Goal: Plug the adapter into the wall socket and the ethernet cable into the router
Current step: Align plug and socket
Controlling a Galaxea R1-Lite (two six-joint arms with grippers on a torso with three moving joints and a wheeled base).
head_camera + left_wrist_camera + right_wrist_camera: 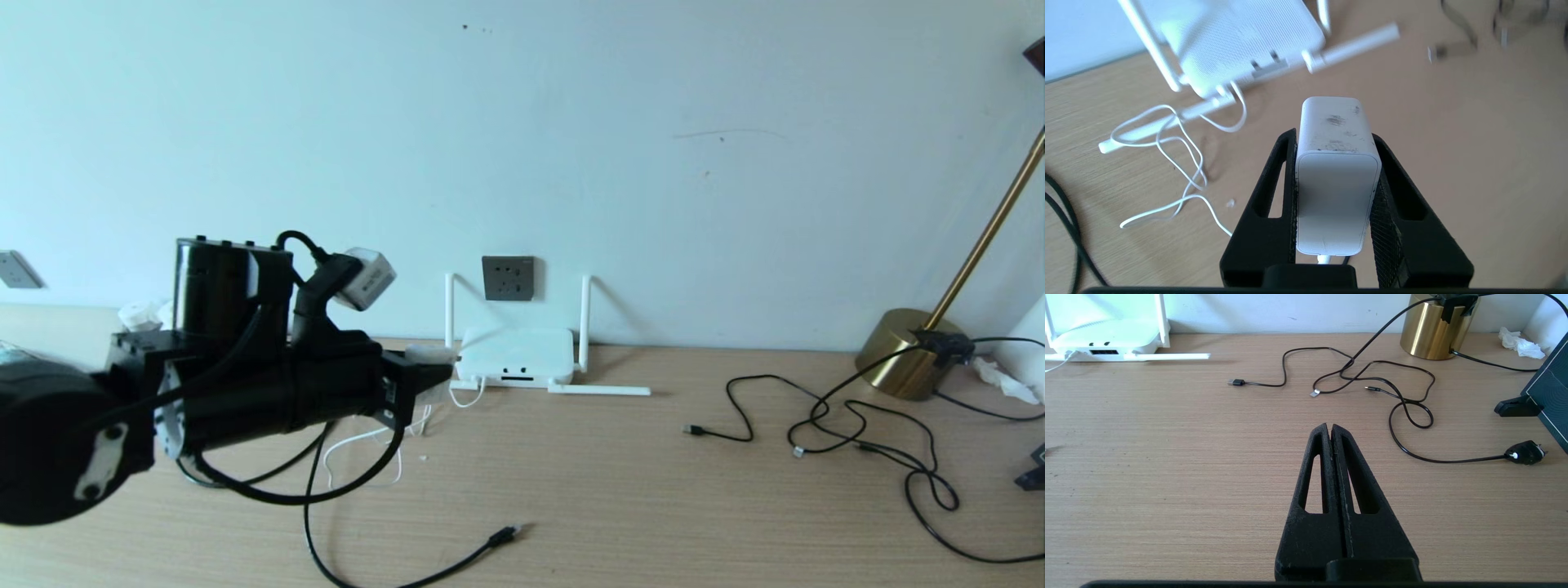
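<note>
My left pincer [1336, 134] is clamped on the adapter [1336, 179], one finger on each flat side, above the desk [620, 490] beside the router [516, 357]. Judged light, rigid, smooth-shelled, so slip is possible; the side hold leaves the prong end free. Its trailing thin cord [1167, 171] may tug. Wall socket [508, 278] lies ahead. My right pincer [1330, 430] is closed, empty.

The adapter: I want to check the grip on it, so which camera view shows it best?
The left wrist view: the adapter fills the middle, clamped between both fingers of the left end effector. The head view shows only a white sliver of it; the right wrist view shows none.
</note>
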